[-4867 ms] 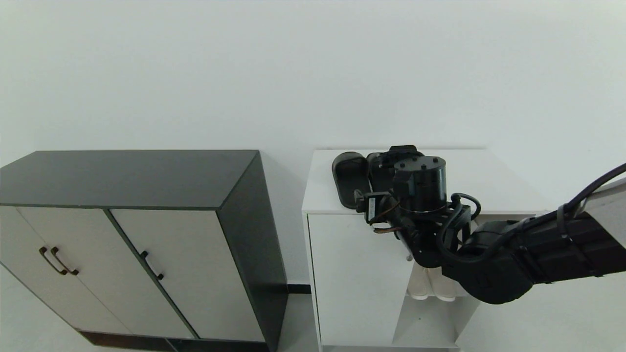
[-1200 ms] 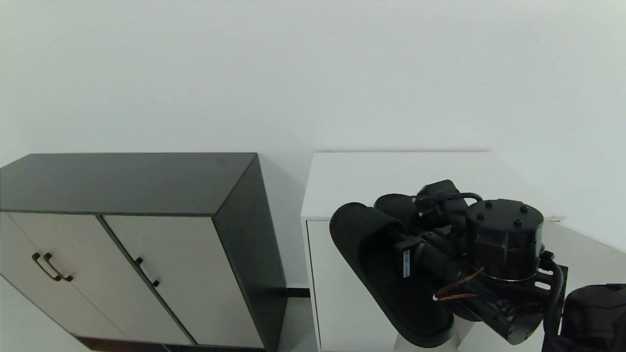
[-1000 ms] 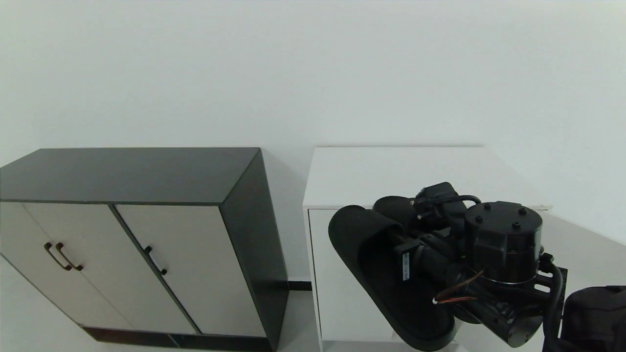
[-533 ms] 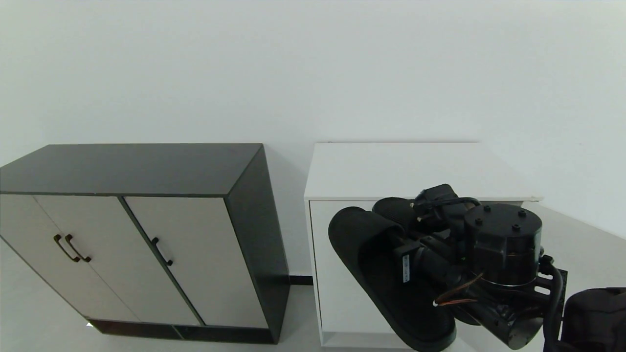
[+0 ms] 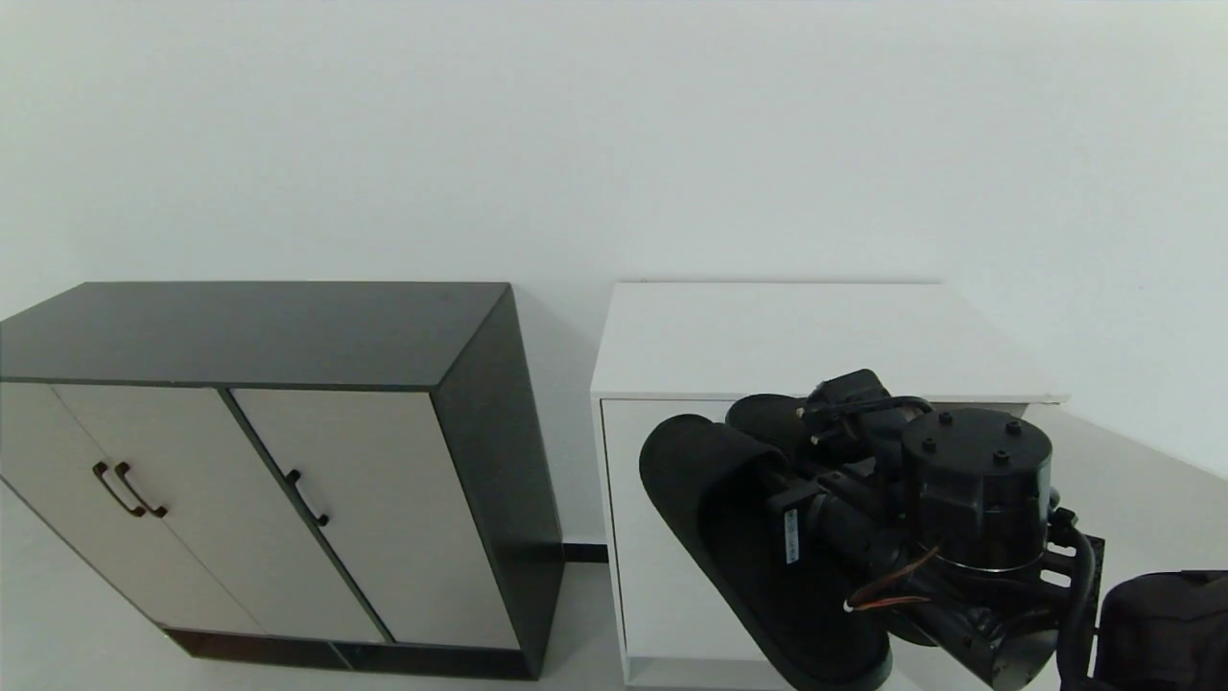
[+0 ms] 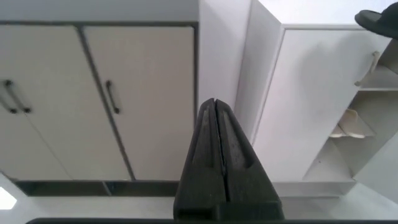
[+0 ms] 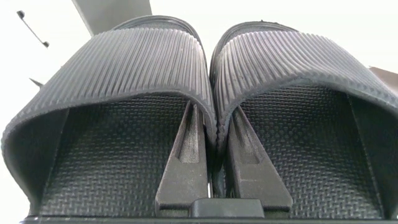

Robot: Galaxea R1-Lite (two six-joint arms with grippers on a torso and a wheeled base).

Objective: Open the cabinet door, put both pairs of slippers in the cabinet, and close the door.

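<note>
The right gripper [image 7: 212, 116] holds a pair of black slippers [image 5: 739, 537] low in the foreground, in mid-air in front of the white cabinet [image 5: 767, 336]. In the right wrist view one finger [image 7: 186, 155] sits inside each ribbed slipper. The two touching inner walls are pinched between them, and the slippers lie side by side, toes pointing away from the wrist. From the head camera the slippers hang tilted, soles turned toward the dark cabinet [image 5: 288, 331], with the nearer one crossing the white cabinet's front panel.

The left gripper [image 6: 215, 107] is seen from its own wrist camera with its two fingers pressed flat together and nothing between them. It points at the gap where the two cabinets stand side by side.

Beyond it, the white cabinet has an open side compartment, where a pale object [image 6: 352, 124] rests on a shelf; what it is cannot be told. A black slipper edge [image 6: 377, 17] shows above that corner.

The dark cabinet stands just beside the white one on the robot's left. Its pale doors [image 5: 384, 518] are all shut and flush with the frame, and their dark handles [image 5: 307, 497] are untouched. Both cabinets stand on a light floor [image 5: 585, 614], their backs to a plain white wall [image 5: 614, 144].
</note>
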